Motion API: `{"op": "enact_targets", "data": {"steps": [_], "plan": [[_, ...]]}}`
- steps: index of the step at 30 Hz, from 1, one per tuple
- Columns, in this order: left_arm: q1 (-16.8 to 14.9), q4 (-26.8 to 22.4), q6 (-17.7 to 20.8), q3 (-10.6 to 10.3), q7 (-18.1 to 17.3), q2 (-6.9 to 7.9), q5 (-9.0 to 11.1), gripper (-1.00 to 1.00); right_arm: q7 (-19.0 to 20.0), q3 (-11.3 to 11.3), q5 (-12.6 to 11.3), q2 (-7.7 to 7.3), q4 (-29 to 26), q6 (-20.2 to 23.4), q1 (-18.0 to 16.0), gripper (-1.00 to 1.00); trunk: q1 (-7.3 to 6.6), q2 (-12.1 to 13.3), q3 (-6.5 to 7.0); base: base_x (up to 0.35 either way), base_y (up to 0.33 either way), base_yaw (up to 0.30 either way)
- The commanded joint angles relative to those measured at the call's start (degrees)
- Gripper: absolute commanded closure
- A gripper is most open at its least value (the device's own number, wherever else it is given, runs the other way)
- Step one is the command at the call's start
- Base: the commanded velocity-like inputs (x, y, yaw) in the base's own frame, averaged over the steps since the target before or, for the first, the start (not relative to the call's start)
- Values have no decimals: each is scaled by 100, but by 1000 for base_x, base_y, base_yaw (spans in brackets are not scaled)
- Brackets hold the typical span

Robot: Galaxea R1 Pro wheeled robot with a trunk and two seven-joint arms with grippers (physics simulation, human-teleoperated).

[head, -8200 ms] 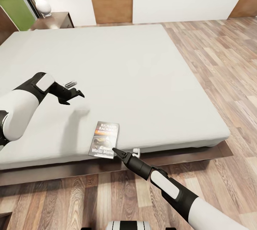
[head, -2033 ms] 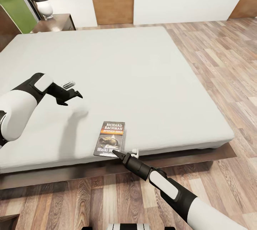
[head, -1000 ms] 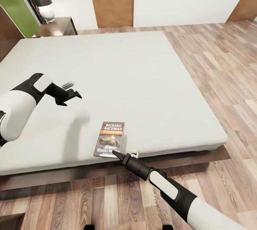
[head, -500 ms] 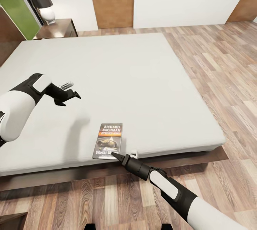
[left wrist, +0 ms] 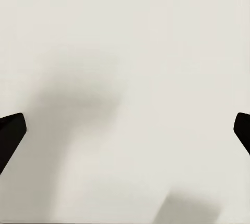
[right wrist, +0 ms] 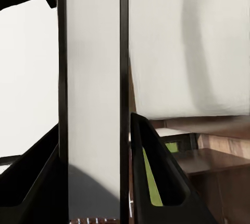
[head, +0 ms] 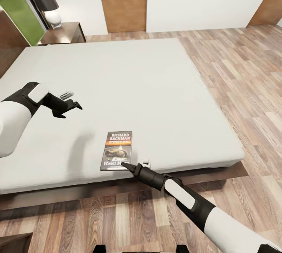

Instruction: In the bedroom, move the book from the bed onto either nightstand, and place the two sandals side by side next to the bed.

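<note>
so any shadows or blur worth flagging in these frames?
Head view: sharp, soft arm shadow on the bed beside the book. Left wrist view: diffuse grey shadows on plain mattress. Right wrist view: close book edge between the fingers, background smeared.

Black-shaded lamp (head: 46,4); brown wall panels (head: 122,1)

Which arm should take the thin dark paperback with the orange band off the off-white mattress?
The right, probably. The right gripper already sits at the near edge of the thin dark paperback, while the left gripper hovers open over bare off-white mattress, well apart from it.
</note>
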Motion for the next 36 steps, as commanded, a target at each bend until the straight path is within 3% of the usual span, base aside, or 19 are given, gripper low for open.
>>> {"op": "enact_targets", "data": {"steps": [1,13,14,19,25,27,35,36], "plan": [[2,-10,20,-44,38,17,69,-100,4,18,-49,-6,1,45,-38,100,-22,40,15,0,0,0],[15,-13,14,-42,37,165,90,-100,-2,18,-62,-12,4,161,-395,100,-286,521,231,0,0,0],[14,-15,13,-37,37,186,95,-100,-4,16,-71,-12,8,292,-592,100,-308,561,249,0,0,0],[14,-19,18,-23,-9,217,107,-100,-8,-48,-75,-18,9,584,-849,100,-418,762,338,0,0,0],[16,-21,20,-17,-73,235,116,-100,-28,-756,-44,-28,10,922,-1035,100,-550,1002,446,0,0,0],[16,-22,19,-16,-81,240,114,-100,-44,-1110,68,-29,10,1121,-1065,100,-593,1082,482,0,0,0],[18,-42,20,-13,-128,357,120,-100,-780,-1841,645,-164,10,1794,-1091,100,-769,1403,626,0,0,0],[18,-42,20,-13,-128,357,120,-100,-780,-1841,645,-164,10,1794,-1091,100,-791,1443,643,0,0,0]]}}
